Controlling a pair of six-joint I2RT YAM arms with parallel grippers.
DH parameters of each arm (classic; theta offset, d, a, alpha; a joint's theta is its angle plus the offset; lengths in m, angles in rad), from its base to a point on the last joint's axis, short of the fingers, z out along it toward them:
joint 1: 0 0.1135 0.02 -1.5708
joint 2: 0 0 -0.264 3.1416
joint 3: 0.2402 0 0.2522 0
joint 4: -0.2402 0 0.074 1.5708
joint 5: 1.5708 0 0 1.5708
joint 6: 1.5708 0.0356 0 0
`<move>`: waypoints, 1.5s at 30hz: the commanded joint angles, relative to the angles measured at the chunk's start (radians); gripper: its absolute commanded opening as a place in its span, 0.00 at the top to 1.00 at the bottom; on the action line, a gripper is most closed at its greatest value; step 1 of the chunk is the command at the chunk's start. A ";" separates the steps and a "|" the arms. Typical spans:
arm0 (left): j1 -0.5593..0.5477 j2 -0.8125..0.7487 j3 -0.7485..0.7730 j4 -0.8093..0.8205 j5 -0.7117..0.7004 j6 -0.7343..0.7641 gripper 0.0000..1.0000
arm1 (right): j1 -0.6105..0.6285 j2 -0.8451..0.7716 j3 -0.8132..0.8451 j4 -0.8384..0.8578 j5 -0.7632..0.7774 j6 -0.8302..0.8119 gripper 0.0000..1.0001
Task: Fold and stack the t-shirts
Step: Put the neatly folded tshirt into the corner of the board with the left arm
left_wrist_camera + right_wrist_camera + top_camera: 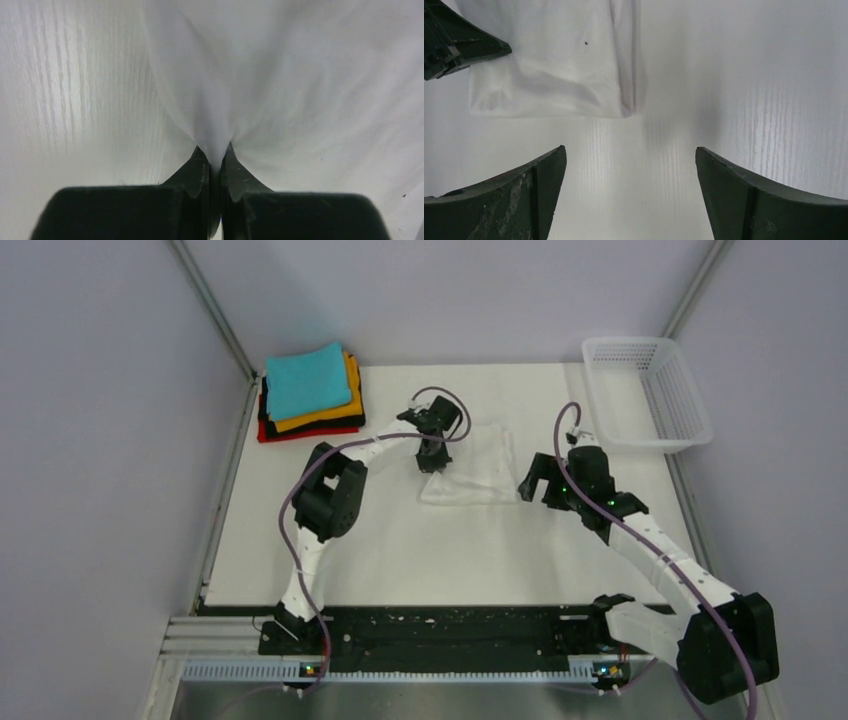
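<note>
Tightly pinched white t-shirt [476,476], left fingers [196,175] closed

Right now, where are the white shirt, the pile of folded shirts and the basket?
white t-shirt [478,478]: top view, middle of the cloth.
folded stack [308,380]: top view, teal shirt on top.
basket [684,398]: top view, right mesh wall.

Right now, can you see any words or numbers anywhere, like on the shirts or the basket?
No text can be read in any view.
The white t-shirt is plain; the dark dot on it in the right wrist view is a speck, not a letter.
The stack of folded t-shirts shows no print.
The basket shows no label.
</note>
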State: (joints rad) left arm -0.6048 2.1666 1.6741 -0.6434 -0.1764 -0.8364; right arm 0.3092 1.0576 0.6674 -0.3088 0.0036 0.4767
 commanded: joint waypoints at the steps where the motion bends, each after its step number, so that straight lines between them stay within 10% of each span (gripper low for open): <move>1: 0.000 0.068 0.131 -0.143 -0.201 0.163 1.00 | -0.007 -0.049 0.002 -0.022 0.061 -0.047 0.01; 5: 0.007 0.039 0.200 -0.137 -0.446 0.362 1.00 | -0.007 -0.082 0.004 -0.040 0.108 -0.075 0.01; 17: 0.138 -0.040 0.224 0.094 -0.595 0.802 1.00 | -0.007 -0.085 0.011 -0.044 0.168 -0.092 0.01; 45: 0.330 -0.031 0.650 0.257 -0.595 1.034 1.00 | -0.007 0.039 0.071 0.010 0.267 -0.124 0.01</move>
State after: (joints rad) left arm -0.3099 2.1998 2.2333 -0.4522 -0.8036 0.2131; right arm 0.3092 1.0832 0.6731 -0.3447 0.2493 0.3676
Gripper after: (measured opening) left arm 0.069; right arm 0.986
